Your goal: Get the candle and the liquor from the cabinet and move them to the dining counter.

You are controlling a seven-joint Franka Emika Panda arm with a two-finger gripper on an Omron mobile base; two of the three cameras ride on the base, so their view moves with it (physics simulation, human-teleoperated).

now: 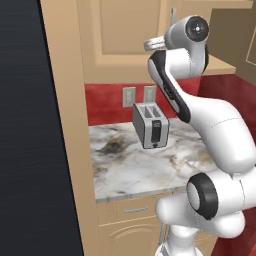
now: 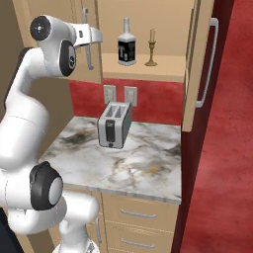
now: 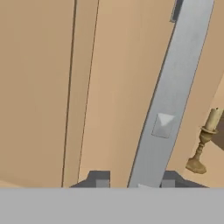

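The cabinet (image 2: 148, 68) has its right door (image 2: 193, 74) swung open. On its shelf stand the liquor (image 2: 126, 47), a white square bottle with a black label, and the candle (image 2: 151, 48) on its brass holder to the right. My gripper (image 2: 97, 35) is at the left door, open around that door's vertical silver handle (image 3: 175, 87). In the hand view the bar runs between my fingertips (image 3: 101, 182), and the candle (image 3: 203, 140) shows past the door's edge. In the left base view, my gripper (image 1: 148, 45) is raised in front of the cabinet. The dining counter is out of view.
A silver toaster (image 2: 114, 126) stands on the small marble worktop (image 2: 148, 168) below the cabinet, with drawers (image 2: 138, 215) under it. Two wall outlets (image 2: 120, 94) sit on the red backsplash. A tall dark panel (image 1: 25, 125) fills the left side.
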